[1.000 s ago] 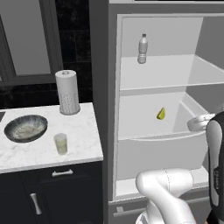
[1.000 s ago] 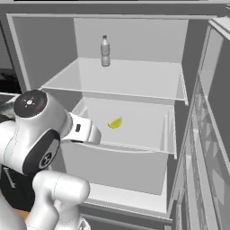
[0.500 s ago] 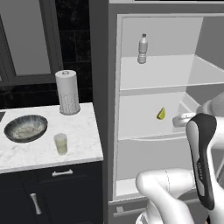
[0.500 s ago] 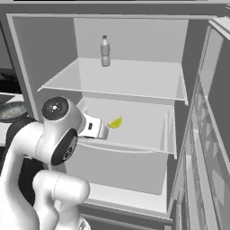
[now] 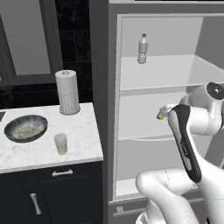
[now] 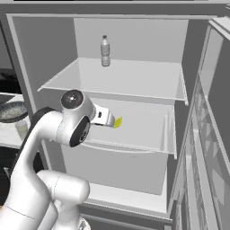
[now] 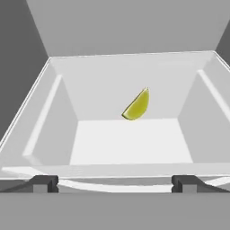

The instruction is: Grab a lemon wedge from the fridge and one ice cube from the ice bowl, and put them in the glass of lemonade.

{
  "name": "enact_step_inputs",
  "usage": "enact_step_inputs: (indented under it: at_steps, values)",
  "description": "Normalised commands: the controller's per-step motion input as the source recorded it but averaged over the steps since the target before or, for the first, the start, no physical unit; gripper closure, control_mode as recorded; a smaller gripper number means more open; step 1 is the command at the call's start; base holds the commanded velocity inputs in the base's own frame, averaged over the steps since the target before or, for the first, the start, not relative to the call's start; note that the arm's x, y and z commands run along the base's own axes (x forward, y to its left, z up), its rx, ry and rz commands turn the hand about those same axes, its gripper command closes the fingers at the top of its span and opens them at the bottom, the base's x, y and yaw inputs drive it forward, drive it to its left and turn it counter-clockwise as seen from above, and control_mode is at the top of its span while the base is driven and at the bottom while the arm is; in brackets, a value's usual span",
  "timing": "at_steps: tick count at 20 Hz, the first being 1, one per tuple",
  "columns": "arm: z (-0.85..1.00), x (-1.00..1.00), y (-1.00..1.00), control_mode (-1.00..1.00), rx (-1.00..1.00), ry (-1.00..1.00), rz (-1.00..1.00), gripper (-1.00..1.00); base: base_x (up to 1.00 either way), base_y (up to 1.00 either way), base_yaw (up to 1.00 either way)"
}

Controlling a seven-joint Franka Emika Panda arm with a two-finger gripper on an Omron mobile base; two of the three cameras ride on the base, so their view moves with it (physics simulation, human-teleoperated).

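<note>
The lemon wedge (image 7: 137, 105) lies on the clear shelf above the white drawer (image 7: 130, 143) inside the open grey fridge (image 6: 130, 81). My gripper (image 7: 115, 184) hangs open at the drawer's front rim, its two dark fingertips (image 7: 44, 183) set wide apart and well short of the wedge. From the right base the gripper (image 6: 111, 120) sits just before the wedge (image 6: 118, 121); in the left base view the wedge (image 5: 160, 116) peeks out beside the hand (image 5: 166, 109). On the marble counter (image 5: 83, 131) stand the ice bowl (image 5: 25, 127) and the glass of lemonade (image 5: 61, 143).
A clear bottle (image 5: 142, 48) stands on the fridge's upper shelf (image 6: 134, 78). A white paper-towel roll (image 5: 67, 92) rises at the counter's back. The fridge door (image 6: 211, 134) stands open at the right. Dark cabinets (image 5: 48, 192) lie under the counter.
The arm has swung forward and up, carrying the open gripper to the drawer's front, closer to the lemon wedge. Nothing else has moved.
</note>
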Motion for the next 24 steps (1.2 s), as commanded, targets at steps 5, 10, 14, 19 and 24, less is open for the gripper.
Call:
enact_step_inputs:
  at_steps: [5, 10, 14, 19, 24]
  values:
    - [-0.29, 0.47, 0.0, -1.0, 0.0, 0.0, 0.0, -1.0, 0.0, 0.0, 0.0]
    - [-0.5, 0.26, -0.01, -1.0, 0.0, 0.0, -0.06, -1.0, 0.0, 0.0, 0.0]
    - [-0.42, 0.27, -0.16, -1.0, 0.01, 0.0, -0.13, -1.0, 0.0, 0.0, 0.0]
    - [-0.29, 0.36, -0.17, -1.0, 0.04, 0.0, -0.13, -1.0, 0.0, 0.0, 0.0]
    - [0.05, 0.31, -0.04, -1.0, 0.08, 0.0, -0.06, -1.0, 0.0, 0.0, 0.0]
